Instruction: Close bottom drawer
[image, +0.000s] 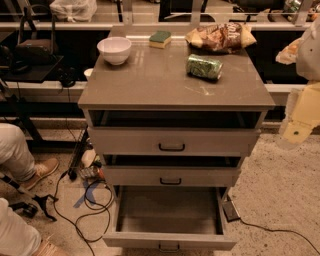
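Btm drawer (170, 241) open; gripper (296, 134) R edge

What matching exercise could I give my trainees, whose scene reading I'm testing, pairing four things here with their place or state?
Things:
1 white bowl
2 green can
3 bottom drawer
4 pincer

Places or states:
A pulled far out
B right of the cabinet, apart from it
C lying on its side
D back left of the cabinet top

Pairs: 1-D, 2-C, 3-A, 4-B
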